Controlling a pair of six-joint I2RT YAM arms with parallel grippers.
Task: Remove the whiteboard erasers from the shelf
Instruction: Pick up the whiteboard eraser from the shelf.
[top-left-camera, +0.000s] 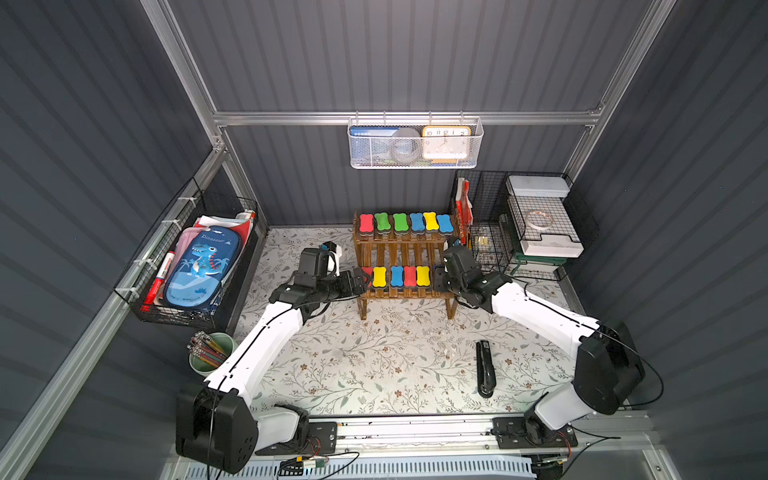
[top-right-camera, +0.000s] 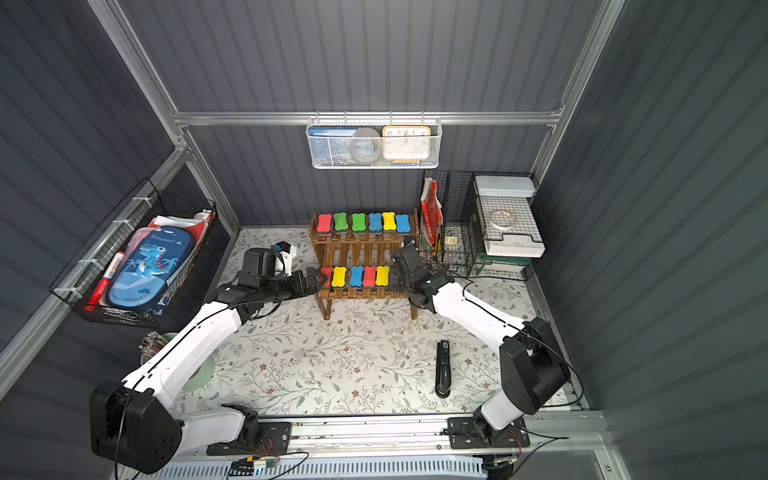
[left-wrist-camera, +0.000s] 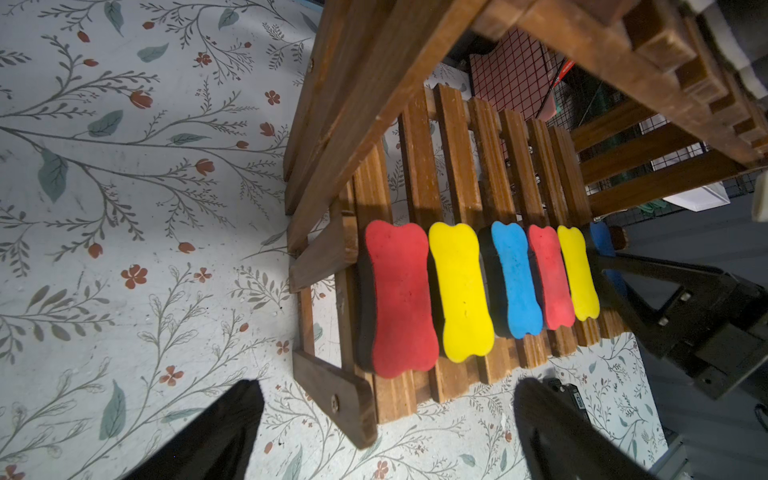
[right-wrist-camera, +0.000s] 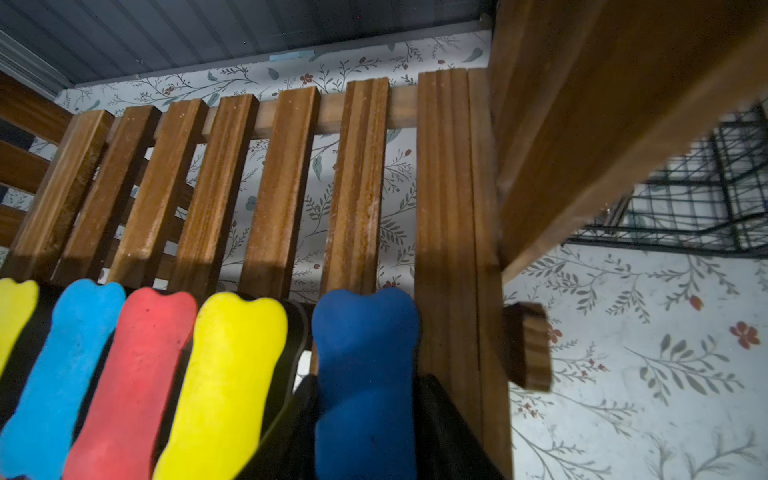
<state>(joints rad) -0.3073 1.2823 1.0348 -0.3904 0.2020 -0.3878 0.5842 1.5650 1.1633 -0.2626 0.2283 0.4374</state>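
The wooden shelf (top-left-camera: 401, 253) stands at the back middle of the floral mat. Its upper tier carries several erasers (top-left-camera: 401, 222) in red, green, blue and yellow. The lower tier holds a red eraser (left-wrist-camera: 401, 299), then yellow (top-left-camera: 379, 277), blue (top-left-camera: 397, 276), red (top-left-camera: 410, 275) and yellow (top-left-camera: 423, 275). At that tier's right end, my right gripper (right-wrist-camera: 368, 381) is shut on a dark blue eraser (right-wrist-camera: 365, 374), a finger pressed to each long side. My left gripper (left-wrist-camera: 390, 395) is open at the tier's left end, just short of the red eraser, with nothing between its fingers.
A black stapler (top-left-camera: 485, 370) lies on the mat at front right. A green cup of pencils (top-left-camera: 208, 353) stands at front left. A black wire basket (top-left-camera: 137, 286) hangs on the left wall. Black wire racks (top-left-camera: 478, 195) stand right of the shelf, and a white mesh basket (top-left-camera: 415, 162) hangs on the back wall.
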